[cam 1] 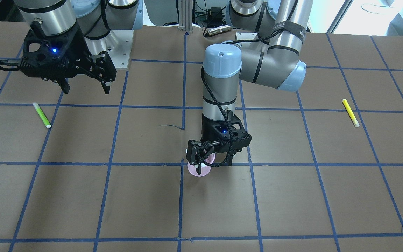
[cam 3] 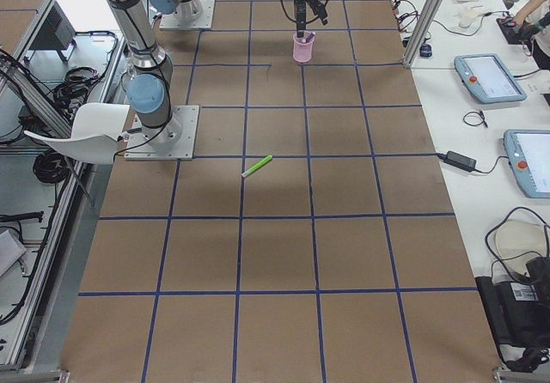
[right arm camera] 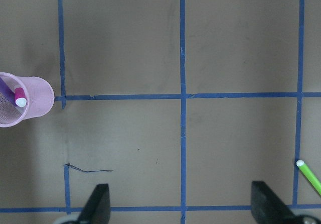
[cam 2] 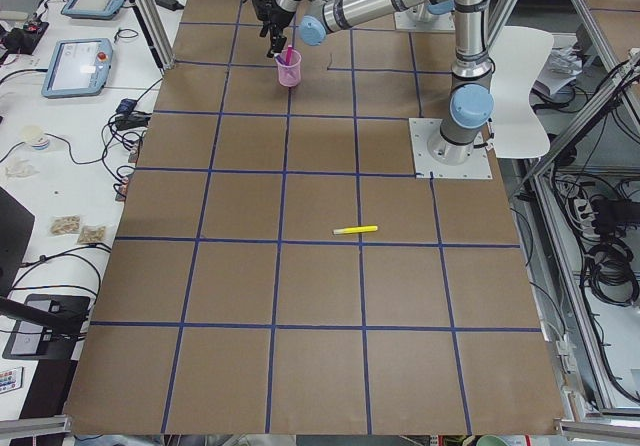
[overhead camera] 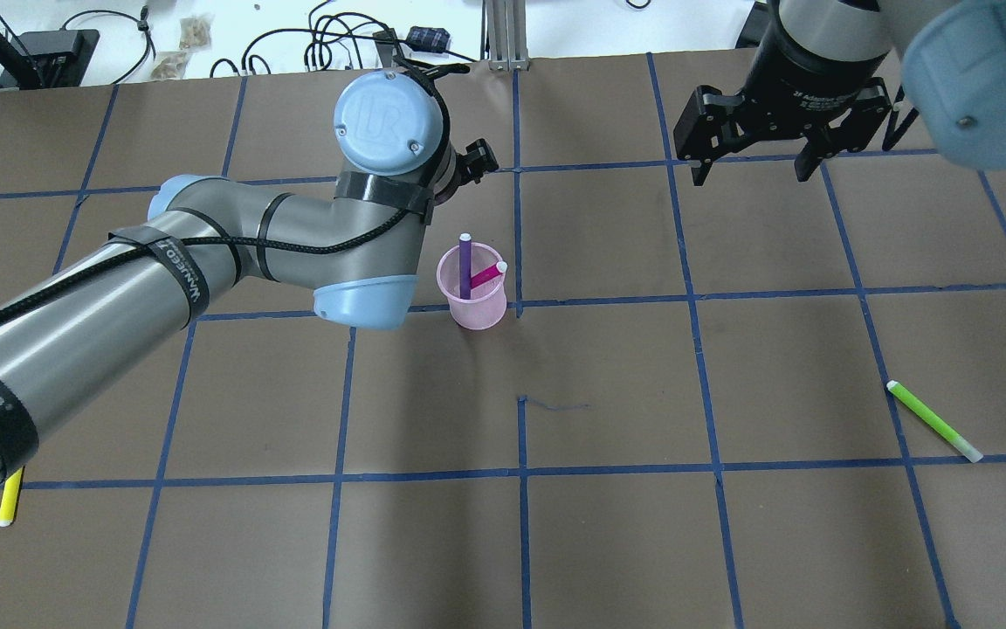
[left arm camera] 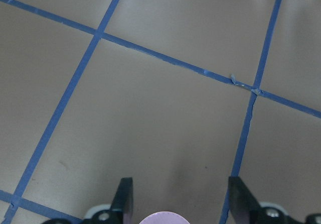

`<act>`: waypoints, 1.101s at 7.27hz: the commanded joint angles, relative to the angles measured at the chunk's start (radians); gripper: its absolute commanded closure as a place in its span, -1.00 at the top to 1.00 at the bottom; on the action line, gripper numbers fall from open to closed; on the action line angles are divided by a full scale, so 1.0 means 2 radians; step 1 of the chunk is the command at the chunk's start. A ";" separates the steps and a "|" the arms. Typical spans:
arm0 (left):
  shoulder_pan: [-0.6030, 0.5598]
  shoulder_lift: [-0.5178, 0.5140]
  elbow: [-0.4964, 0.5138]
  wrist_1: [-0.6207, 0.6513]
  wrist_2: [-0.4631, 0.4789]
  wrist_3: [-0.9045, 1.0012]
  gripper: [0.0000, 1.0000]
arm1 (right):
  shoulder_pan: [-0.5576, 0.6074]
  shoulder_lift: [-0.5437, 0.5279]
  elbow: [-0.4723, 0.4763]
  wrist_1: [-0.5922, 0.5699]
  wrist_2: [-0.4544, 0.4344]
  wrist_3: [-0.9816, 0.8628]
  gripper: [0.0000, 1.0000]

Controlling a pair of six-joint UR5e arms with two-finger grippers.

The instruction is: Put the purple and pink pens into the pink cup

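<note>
The pink cup [overhead camera: 473,297] stands upright near the table's middle. A purple pen [overhead camera: 465,266] and a pink pen [overhead camera: 487,275] stand inside it, white caps up. My left gripper [cam 1: 195,164] hangs just above the cup, open and empty. In the left wrist view its gripper [left arm camera: 183,204] shows both fingers spread, with the cup rim [left arm camera: 163,218] at the bottom edge between them. My right gripper [cam 1: 86,88] is open and empty, raised well away from the cup. The right wrist view shows the cup [right arm camera: 30,101] at its left edge.
A green pen [overhead camera: 933,421] lies on the table on my right side and also shows in the front view [cam 1: 42,114]. A yellow pen [overhead camera: 10,498] lies on my left side, partly under my left arm. Blue tape lines grid the brown table.
</note>
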 commanded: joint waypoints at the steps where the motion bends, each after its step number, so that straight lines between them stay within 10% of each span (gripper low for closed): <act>1: 0.041 0.018 0.047 -0.100 -0.050 0.008 1.00 | 0.000 -0.002 0.001 0.000 -0.003 0.000 1.00; 8: 0.156 0.102 0.095 -0.423 -0.061 0.241 1.00 | 0.004 -0.005 0.002 0.007 -0.003 -0.011 1.00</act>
